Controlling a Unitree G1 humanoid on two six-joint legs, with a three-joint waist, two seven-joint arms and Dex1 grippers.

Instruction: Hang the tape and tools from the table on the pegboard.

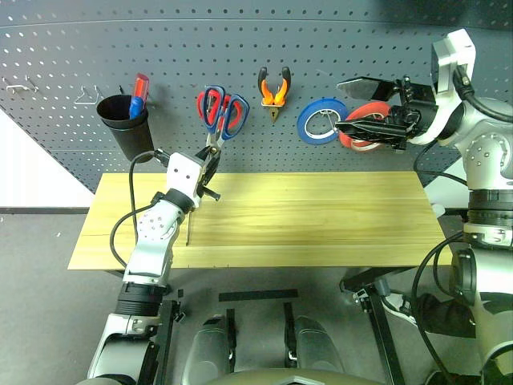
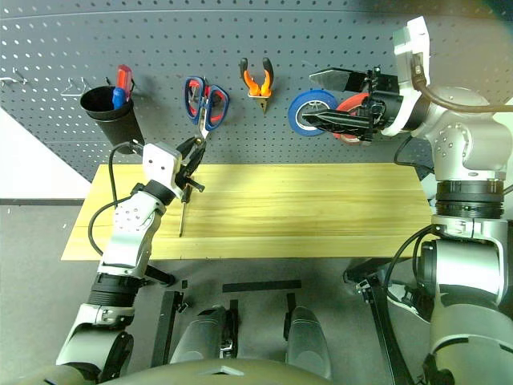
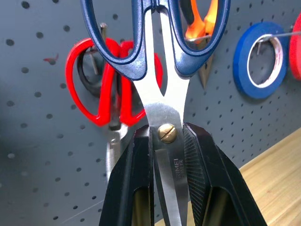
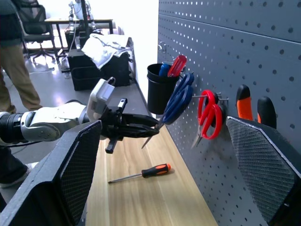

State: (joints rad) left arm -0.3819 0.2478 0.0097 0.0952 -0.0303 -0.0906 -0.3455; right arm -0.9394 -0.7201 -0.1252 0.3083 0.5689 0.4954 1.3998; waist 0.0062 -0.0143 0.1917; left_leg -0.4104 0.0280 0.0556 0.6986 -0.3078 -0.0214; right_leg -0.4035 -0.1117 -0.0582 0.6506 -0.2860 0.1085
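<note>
1. Dark grey pegboard spans the top of the head view, with the wooden table across the middle.
2. Left gripper, left of centre, is clamped on the blue-handled scissors at the pivot, handles up beside the red scissors.
3. Right gripper, upper right, has its jaws spread wide, holding nothing, in front of the red roll.
4. Orange pliers and blue roll hang on the board.
5. Screwdriver lies on the table.
6. Black cup sits upper left.
</note>
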